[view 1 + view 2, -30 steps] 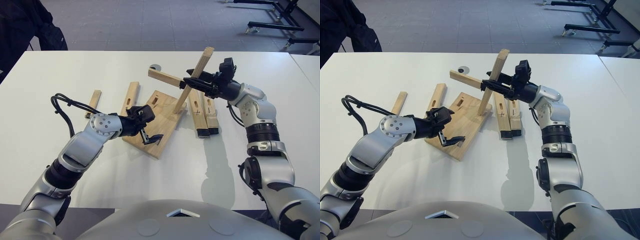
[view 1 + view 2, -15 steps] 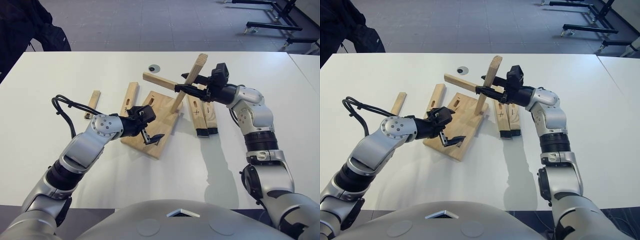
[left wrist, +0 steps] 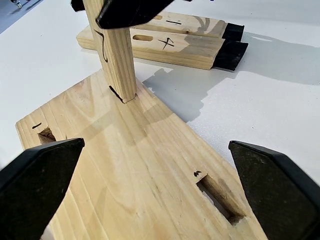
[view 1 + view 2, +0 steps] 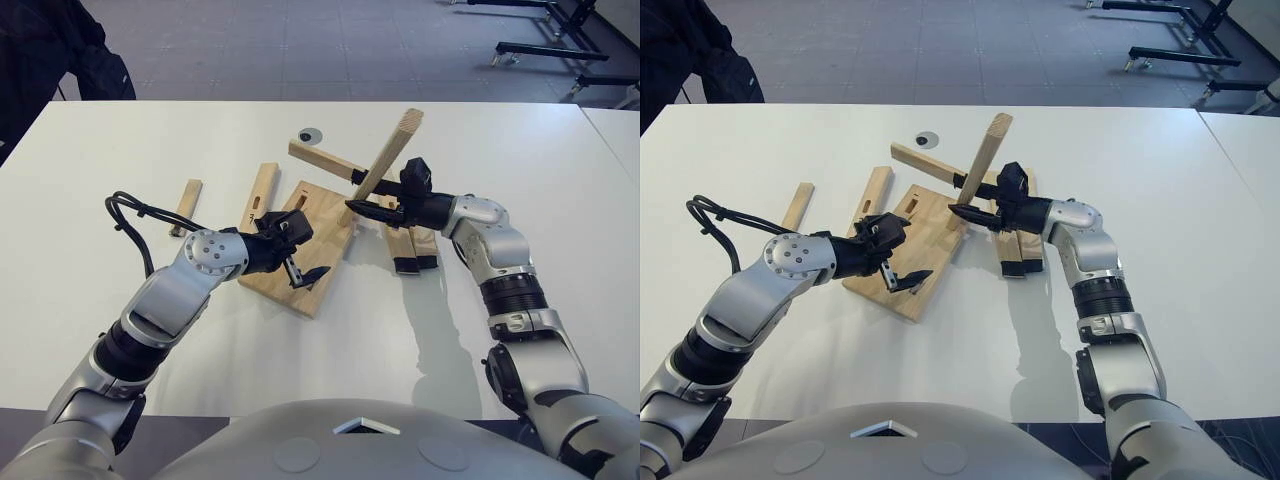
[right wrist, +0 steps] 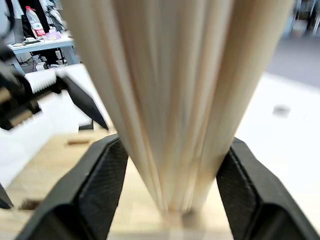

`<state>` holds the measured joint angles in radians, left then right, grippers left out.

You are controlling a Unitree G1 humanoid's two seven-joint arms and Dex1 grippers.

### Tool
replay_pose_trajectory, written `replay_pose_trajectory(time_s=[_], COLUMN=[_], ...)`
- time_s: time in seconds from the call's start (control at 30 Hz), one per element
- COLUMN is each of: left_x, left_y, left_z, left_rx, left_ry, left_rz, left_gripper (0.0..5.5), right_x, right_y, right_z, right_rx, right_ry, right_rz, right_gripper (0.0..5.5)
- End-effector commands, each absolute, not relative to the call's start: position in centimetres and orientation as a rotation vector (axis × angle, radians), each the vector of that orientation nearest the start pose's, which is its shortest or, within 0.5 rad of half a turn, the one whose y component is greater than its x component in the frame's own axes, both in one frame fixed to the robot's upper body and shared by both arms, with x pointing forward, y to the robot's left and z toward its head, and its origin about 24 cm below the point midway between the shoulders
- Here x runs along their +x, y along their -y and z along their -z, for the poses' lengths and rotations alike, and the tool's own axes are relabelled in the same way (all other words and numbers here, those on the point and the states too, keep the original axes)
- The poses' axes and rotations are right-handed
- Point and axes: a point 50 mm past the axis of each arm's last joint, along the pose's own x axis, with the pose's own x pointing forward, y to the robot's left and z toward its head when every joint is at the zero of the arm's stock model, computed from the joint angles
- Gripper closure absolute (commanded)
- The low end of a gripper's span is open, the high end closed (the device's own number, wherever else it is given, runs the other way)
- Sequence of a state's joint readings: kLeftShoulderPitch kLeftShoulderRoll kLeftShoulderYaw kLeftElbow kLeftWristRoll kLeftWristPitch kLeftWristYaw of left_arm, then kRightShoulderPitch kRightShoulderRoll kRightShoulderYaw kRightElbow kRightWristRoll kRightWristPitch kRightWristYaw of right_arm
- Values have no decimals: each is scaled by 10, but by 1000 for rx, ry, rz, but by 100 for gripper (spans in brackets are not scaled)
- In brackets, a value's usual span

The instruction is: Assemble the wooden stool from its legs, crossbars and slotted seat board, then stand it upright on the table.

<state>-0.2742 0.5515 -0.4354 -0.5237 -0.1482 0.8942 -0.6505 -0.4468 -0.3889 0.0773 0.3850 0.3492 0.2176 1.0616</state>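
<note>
The slotted seat board lies flat on the white table. A light wooden leg stands tilted on it, its lower end set in a slot at the board's far corner. My right gripper is shut on this leg just above the board, its black fingers on either side. My left gripper hangs open over the board's near edge, its fingers spread wide with nothing between them.
Two legs with black ends lie side by side just right of the board. A slotted piece and a short bar lie to its left, a longer bar behind it. A round hole is in the table farther back.
My right gripper has moved down along the leg towards the board; the leg's lower end was already in the corner slot. The left arm has stayed where it was.
</note>
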Motion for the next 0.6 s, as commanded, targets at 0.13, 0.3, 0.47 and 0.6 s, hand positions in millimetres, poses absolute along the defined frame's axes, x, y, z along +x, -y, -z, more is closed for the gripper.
replay_pose_trajectory(time_s=[0.13,0.3,0.47,0.6], left_x=[229,230,234,243], left_y=[-100,-100,-102,-111], left_z=[-96,-96,-96,-99], left_rx=[475,477,458,408], left_ry=[-441,-440,-434,-426], left_rz=[1034,1033,997,939], left_gripper=[19,19,19,19], right_x=[313,311,297,260], right_y=[162,161,182,216], right_z=[-75,-75,-75,-86], right_rx=[20,24,-1,-55], right_ry=[-213,-206,-220,-270], right_rz=[-1064,-1064,-1071,-1096], right_gripper=[130,46,12,12])
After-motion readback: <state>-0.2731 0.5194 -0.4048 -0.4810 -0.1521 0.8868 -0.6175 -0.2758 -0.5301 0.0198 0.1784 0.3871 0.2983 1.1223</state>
